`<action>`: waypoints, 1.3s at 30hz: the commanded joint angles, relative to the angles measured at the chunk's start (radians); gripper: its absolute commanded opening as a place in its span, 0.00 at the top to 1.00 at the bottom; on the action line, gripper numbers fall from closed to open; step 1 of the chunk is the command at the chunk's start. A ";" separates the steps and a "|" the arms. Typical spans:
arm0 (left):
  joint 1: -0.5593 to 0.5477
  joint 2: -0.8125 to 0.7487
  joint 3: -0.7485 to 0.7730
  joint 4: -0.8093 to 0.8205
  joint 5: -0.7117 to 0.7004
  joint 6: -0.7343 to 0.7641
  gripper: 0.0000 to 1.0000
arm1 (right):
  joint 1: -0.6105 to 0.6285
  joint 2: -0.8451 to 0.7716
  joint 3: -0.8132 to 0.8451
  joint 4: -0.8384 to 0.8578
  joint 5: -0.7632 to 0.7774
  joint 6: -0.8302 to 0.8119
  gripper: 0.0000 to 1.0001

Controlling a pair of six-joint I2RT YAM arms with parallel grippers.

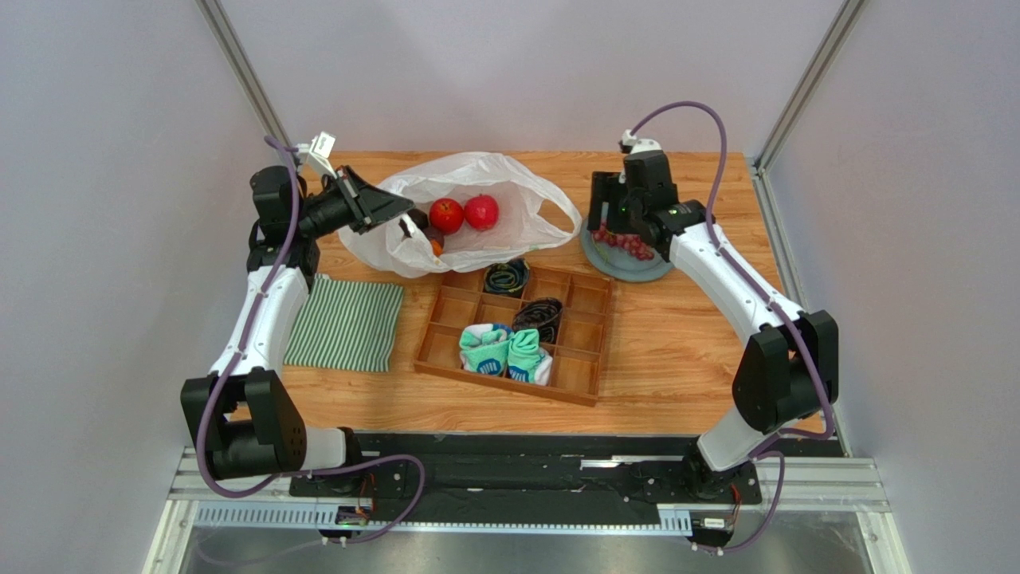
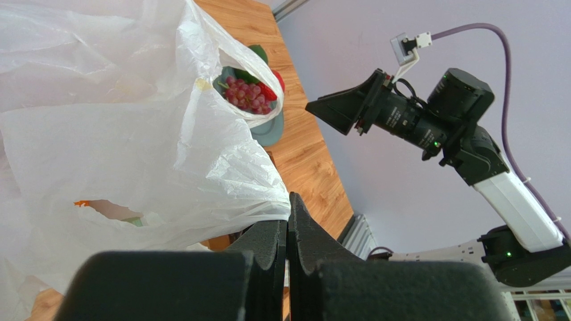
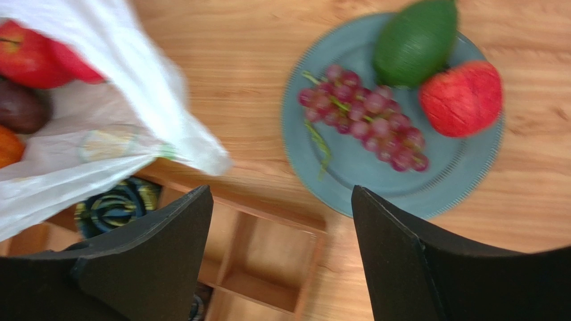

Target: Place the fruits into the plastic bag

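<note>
Top external view: the plastic bag (image 1: 503, 179) lies open at about 12 o'clock on the worktop (image 1: 682, 359), with two red apples (image 1: 447, 215) showing inside it. The left hand (image 1: 407, 224) is at the bag's 9 o'clock edge. In the left wrist view its fingers (image 2: 268, 247) are pressed together with the bag's rim pinched at their tips, holding the thin plastic lifted.

The right hand (image 1: 613, 221) hangs over the 12 o'clock side of a grey-blue plate (image 1: 656, 270). The plate sits at 2 o'clock on the worktop, just beside one of the bag's loop handles. The right wrist view shows this hand's jaws spread wide with nothing between them.

On the plate the grapes (image 3: 365, 124) lie across the middle. A green fruit (image 3: 415, 40) lies at 12 o'clock and a red fruit (image 3: 462, 97) at 2 o'clock, just beside each other. At the 9 o'clock edge of that view, a dark purple fruit (image 3: 20, 107) and an orange fruit (image 3: 5, 147) sit in the bag below an apple.

A wooden tray (image 1: 581, 359) holding rolled socks (image 1: 505, 350) takes the worktop's centre. A striped cloth (image 1: 347, 323) lies at 8 o'clock.
</note>
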 commanded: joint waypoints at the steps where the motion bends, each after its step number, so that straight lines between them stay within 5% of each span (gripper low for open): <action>1: 0.007 -0.033 0.002 0.018 0.006 0.020 1.00 | -0.085 -0.038 -0.020 -0.033 -0.023 -0.017 0.20; 17: 0.010 -0.031 0.004 0.019 0.010 0.018 1.00 | -0.321 0.195 0.076 -0.077 -0.086 -0.039 0.13; 23: 0.008 -0.030 0.004 0.016 0.010 0.021 1.00 | -0.341 0.302 0.156 -0.094 -0.086 -0.075 0.06; 39: 0.008 -0.021 0.010 0.002 0.007 0.032 1.00 | -0.355 0.506 0.340 -0.068 -0.060 -0.133 0.09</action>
